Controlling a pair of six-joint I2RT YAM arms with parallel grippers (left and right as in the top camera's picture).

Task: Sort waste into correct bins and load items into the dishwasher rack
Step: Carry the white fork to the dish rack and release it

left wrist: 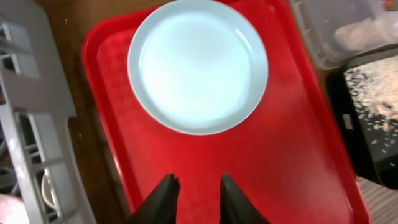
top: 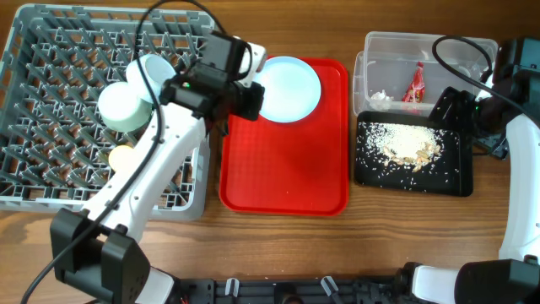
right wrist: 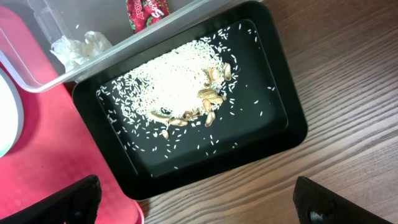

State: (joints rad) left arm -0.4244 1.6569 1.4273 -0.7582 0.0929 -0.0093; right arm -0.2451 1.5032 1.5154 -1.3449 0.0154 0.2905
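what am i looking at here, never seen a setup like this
These are two robot arms at a table. One picture looks down from above; the other two come from cameras on each wrist. On the table: a dishwasher rack holding bowls, a red tray with a white plate, a clear tub with a wrapper and paper, a black tray of rice crumbs. The left claw hangs over the red tray, the right claw by the black tray. The left is nearly closed, the right open; both are empty.

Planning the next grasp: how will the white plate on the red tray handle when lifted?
The plate looks stiff and glossy, so probably slippery in a pinch. It lies flat on the red tray, so its low rim may be hard to get under. Pushed, it would likely slide, not roll.
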